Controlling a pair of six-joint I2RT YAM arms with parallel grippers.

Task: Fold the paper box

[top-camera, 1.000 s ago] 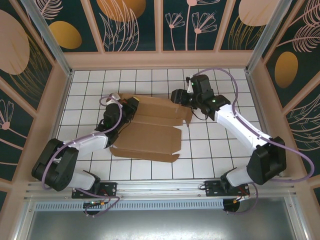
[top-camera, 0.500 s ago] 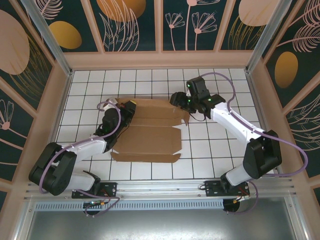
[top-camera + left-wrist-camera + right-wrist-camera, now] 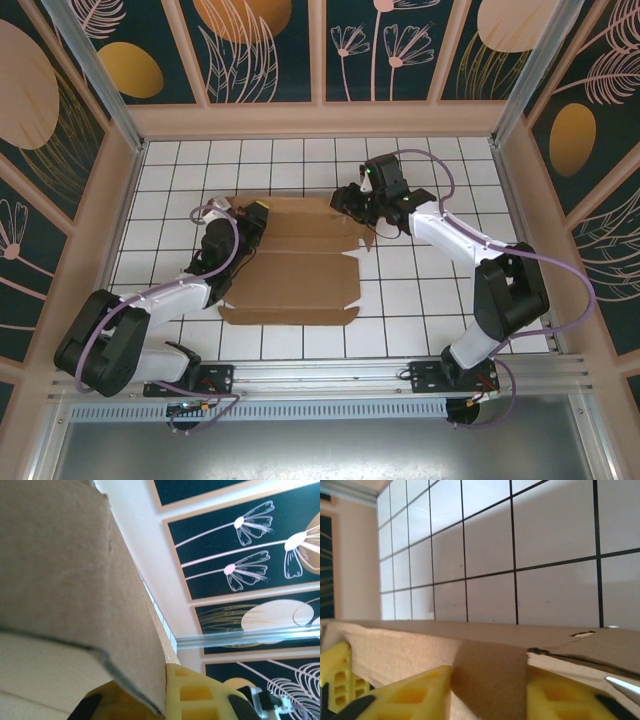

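Observation:
The paper box point(image 3: 295, 270) is a brown die-cut cardboard sheet lying mostly flat on the white tiles, its flaps spread out. My left gripper point(image 3: 255, 213) is at its far left corner. In the left wrist view the cardboard point(image 3: 60, 570) runs down between the yellow fingers point(image 3: 200, 692), and the left gripper point(image 3: 165, 682) is shut on its edge. My right gripper point(image 3: 350, 200) is at the far right corner. There a cardboard tab point(image 3: 490, 672) fills the gap between both yellow fingers point(image 3: 415, 695), but the right gripper point(image 3: 490, 692) is still part open around it.
White tiled floor point(image 3: 420, 290) surrounds the sheet on all sides. Patterned wall panels point(image 3: 270, 50) and beige ledges close in the cell. An aluminium rail point(image 3: 320, 375) with both arm bases runs along the near edge.
My right gripper has moved left along the box's far edge and partly closed around a tab. The sheet has swung squarer and lies flatter. My left gripper keeps its hold, having shifted slightly.

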